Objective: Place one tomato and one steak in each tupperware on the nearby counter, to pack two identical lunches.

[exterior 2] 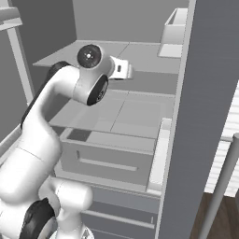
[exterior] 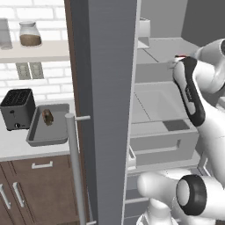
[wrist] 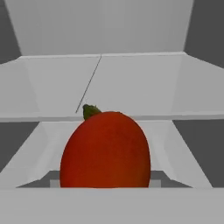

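Red tomato is looming right up against the hand camera, over a grey fridge shelf; whether the gripper is clasping it, I cannot tell.

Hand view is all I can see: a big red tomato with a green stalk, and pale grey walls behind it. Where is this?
Observer: The red tomato is inside an open grey shelved compartment. The white robot arm reaches onto an upper shelf there.
Operator: Is there somewhere to put it?
Observer: Yes. Left of the open door, a shallow grey rectangular tray sits on a pale off-white counter.
Operator: Is the tray empty?
Observer: No, a small brown steak lies in it, towards the back.
Operator: Anything else out there?
Observer: A dark slotted toaster stands just left of the tray.
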{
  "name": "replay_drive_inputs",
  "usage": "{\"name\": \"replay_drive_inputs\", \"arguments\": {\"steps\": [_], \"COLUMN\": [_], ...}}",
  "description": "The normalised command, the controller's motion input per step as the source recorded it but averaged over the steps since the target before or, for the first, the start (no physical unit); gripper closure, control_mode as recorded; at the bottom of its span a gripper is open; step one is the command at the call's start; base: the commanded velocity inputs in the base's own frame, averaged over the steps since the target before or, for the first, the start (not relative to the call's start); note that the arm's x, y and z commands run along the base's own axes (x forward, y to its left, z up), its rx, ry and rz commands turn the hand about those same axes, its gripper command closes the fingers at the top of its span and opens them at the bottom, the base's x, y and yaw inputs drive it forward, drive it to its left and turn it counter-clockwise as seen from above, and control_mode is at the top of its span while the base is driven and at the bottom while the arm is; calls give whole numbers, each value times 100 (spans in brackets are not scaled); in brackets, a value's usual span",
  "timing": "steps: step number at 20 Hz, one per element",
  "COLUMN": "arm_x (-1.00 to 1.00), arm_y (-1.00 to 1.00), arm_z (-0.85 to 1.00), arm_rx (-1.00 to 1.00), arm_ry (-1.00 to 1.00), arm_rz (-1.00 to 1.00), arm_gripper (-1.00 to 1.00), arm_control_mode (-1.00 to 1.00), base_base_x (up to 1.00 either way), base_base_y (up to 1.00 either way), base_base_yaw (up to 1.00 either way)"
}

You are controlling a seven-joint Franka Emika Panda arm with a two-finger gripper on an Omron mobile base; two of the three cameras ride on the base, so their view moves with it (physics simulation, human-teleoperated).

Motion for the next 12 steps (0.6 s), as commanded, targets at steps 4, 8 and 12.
{"name": "replay_drive_inputs", "arguments": {"steps": [4, 8, 12], "arm_x": [-100, -100, 0], "arm_y": [27, 25, 0], "arm_z": [-65, -56, 0], "arm_rx": [-11, -12, 0], "arm_ry": [11, 20, 0], "arm_rz": [0, 0, 0], "arm_gripper": [100, 100, 100], "arm_control_mode": [-100, -100, 100], "base_base_x": [0, 0, -100], "base_base_y": [0, 0, 11], "base_base_yaw": [0, 0, 0]}}
